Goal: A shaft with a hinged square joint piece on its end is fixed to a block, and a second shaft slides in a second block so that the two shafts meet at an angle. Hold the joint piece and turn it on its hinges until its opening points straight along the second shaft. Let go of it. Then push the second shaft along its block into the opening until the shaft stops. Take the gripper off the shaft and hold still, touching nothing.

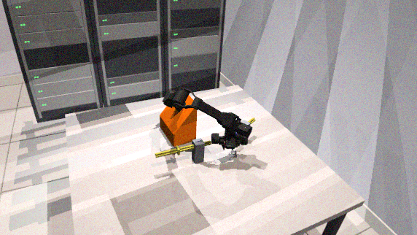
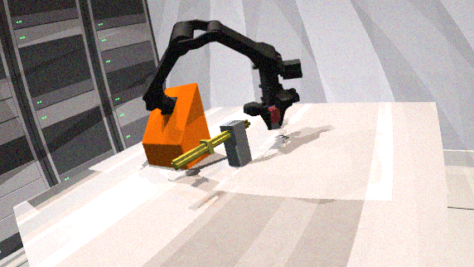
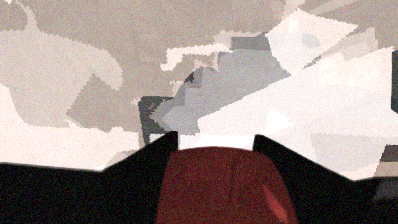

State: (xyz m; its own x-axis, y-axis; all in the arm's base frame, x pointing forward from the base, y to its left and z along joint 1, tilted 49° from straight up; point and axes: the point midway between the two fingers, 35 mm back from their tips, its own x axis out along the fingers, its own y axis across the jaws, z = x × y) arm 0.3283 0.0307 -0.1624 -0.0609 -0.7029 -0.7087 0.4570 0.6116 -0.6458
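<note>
The red joint piece [image 2: 273, 114] [image 3: 225, 187] is between the fingertips of my gripper [image 1: 230, 144] [image 3: 215, 140], which is shut on it. The way its opening faces cannot be seen. The yellow second shaft [image 1: 167, 152] [image 2: 188, 157] runs through an upright grey block [image 1: 197, 153] [image 2: 239, 147]. Its collar [image 1: 178, 149] [image 2: 206, 146] stands away from the block on the far side from the gripper. The shaft's inner end [image 2: 248, 123] points toward the gripper, apart from the joint piece in the exterior view. The other yellow shaft [image 1: 252, 120] shows behind the arm; its block is mostly hidden.
The orange arm base [image 1: 186, 133] [image 2: 178, 137] stands behind the second shaft. The arm reaches over from it and hides much of the first shaft. The pale table [image 1: 310, 190] [image 2: 406, 166] carries patchy shadows. Server racks [image 1: 127, 55] stand behind it.
</note>
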